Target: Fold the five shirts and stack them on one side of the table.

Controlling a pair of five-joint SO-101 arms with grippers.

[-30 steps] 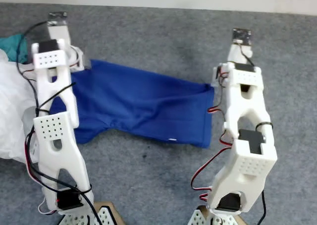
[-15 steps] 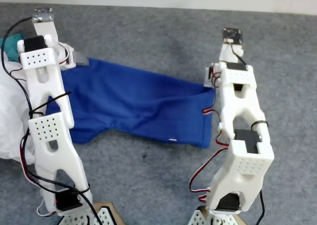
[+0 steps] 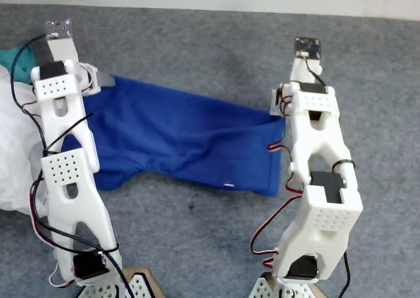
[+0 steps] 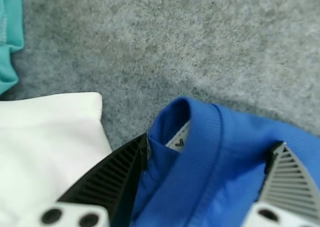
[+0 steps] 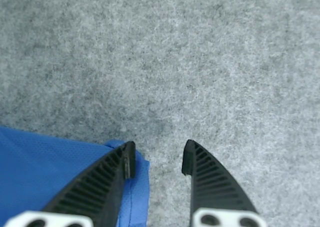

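A blue shirt (image 3: 184, 137) lies spread on the grey felt between the two arms. My left gripper (image 3: 98, 81) is at its far left end. In the left wrist view this gripper (image 4: 212, 144) is open, its fingers (image 4: 120, 174) on either side of the blue collar (image 4: 200, 132) with its label. My right gripper (image 3: 277, 105) is at the shirt's far right corner. It (image 5: 157, 154) is open by a narrow gap; one finger rests over the blue corner (image 5: 65, 177) and the other over bare felt.
A white shirt (image 3: 16, 147) is bunched at the table's left edge, beside the left arm, and reaches close to the collar (image 4: 45, 137). A teal shirt (image 3: 16, 58) lies behind it (image 4: 10, 37). Bare felt stretches beyond and in front of the blue shirt.
The left arm swung left and away, then came back slightly toward the collar. The right arm shifted a little left, then held still. The blue shirt barely moved.
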